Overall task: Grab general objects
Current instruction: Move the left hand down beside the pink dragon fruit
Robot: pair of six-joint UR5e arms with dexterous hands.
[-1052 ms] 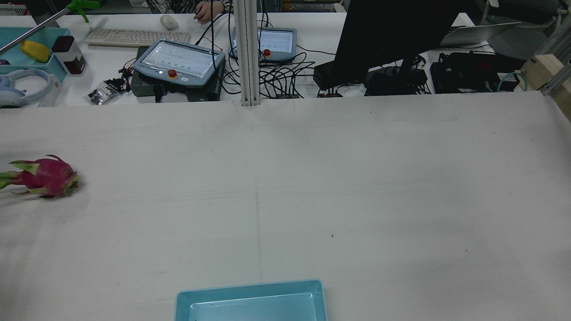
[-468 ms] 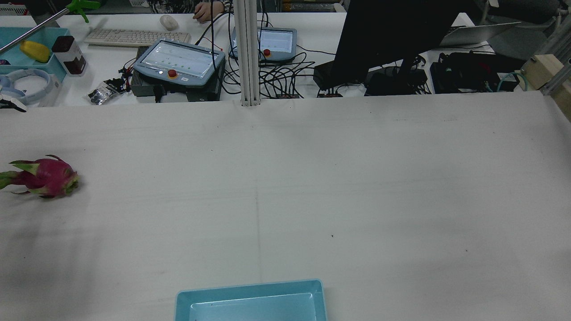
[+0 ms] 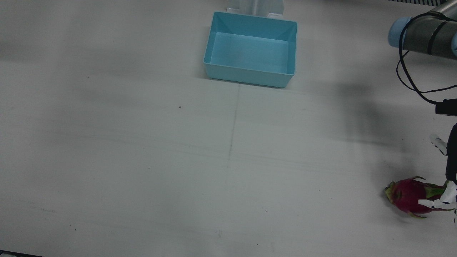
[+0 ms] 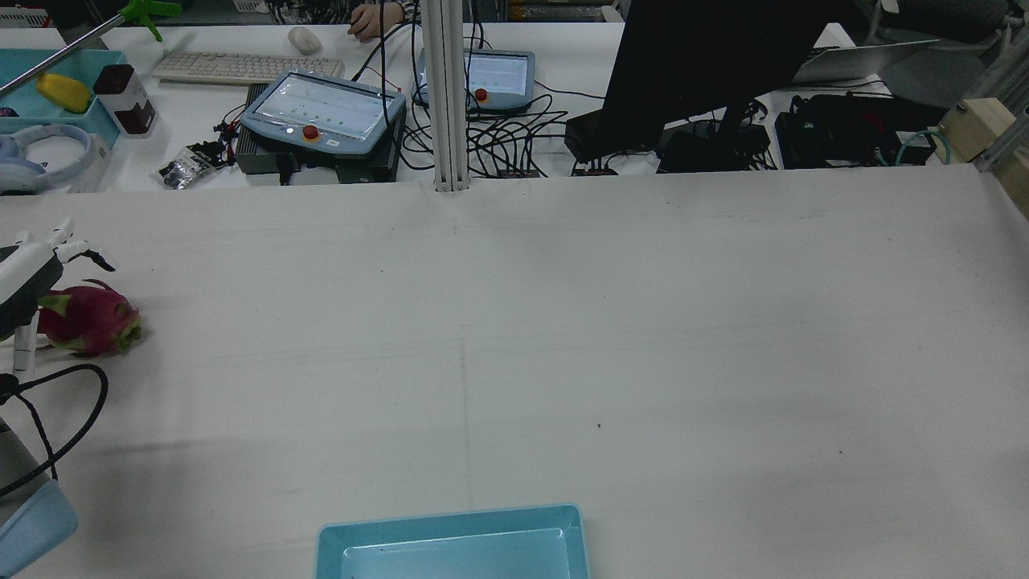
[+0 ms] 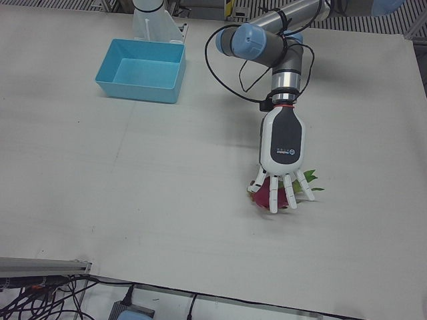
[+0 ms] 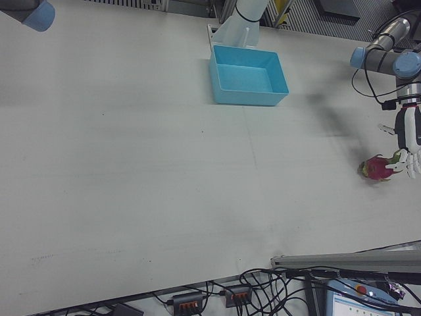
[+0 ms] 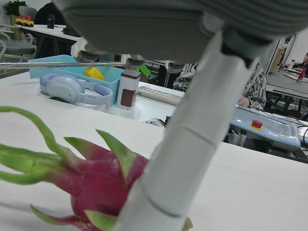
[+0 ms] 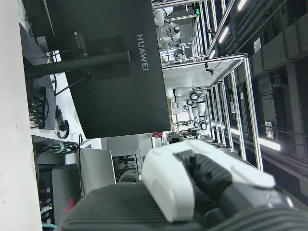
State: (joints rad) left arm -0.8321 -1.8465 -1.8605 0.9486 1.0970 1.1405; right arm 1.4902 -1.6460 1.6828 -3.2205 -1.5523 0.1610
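The dragon fruit lies on the bench at the robot's far left. We see the left robot hand open over it, fingers splayed. We judge it firm, rounded, with soft scales: grip the mid-body

The left arm is being held stretched out over the table, its forearm angled downward. The left hand is being pointed forward and slightly down with its fingers spread apart, nothing being gripped between them. The right hand is being shown only by its own camera, its pose not being made clear
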